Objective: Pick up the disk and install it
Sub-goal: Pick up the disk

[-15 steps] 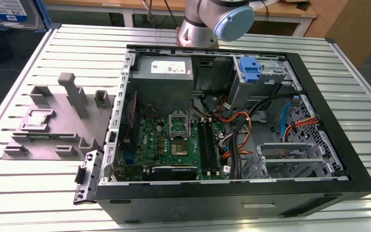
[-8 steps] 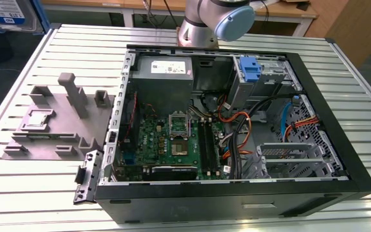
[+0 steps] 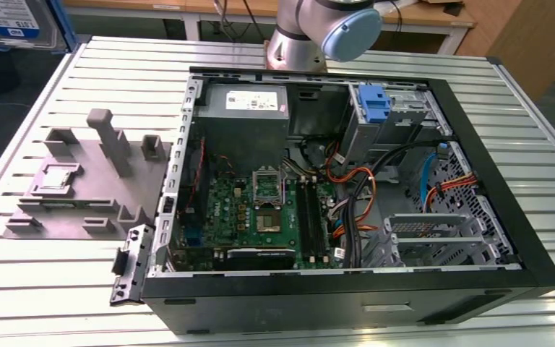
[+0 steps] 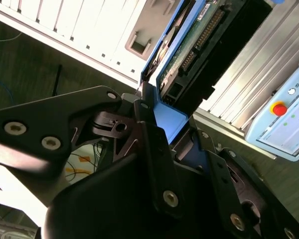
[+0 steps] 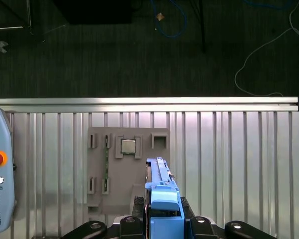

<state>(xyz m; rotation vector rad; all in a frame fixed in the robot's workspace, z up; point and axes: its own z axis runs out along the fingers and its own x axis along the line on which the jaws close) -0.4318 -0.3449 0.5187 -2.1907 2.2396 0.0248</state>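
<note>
Slatted table [image 3: 37, 293]: computer case [image 3: 306, 303], fixture [image 3: 75, 211] (grey)

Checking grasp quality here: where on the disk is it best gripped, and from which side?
At the blue carrier frame on one long side, coming side-on, jaws closing across the flat faces. The disk is thin and flat, so that probably clamps squarely; the gripper grips it so now.

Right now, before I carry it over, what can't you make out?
1. The disk: exterior view, cut off by the picture's edge.
2. End effector finger contact: first wrist view, covered by the disk's blue carrier.
3. Drive cage interior: exterior view, hidden by its walls and blue bracket.
</note>
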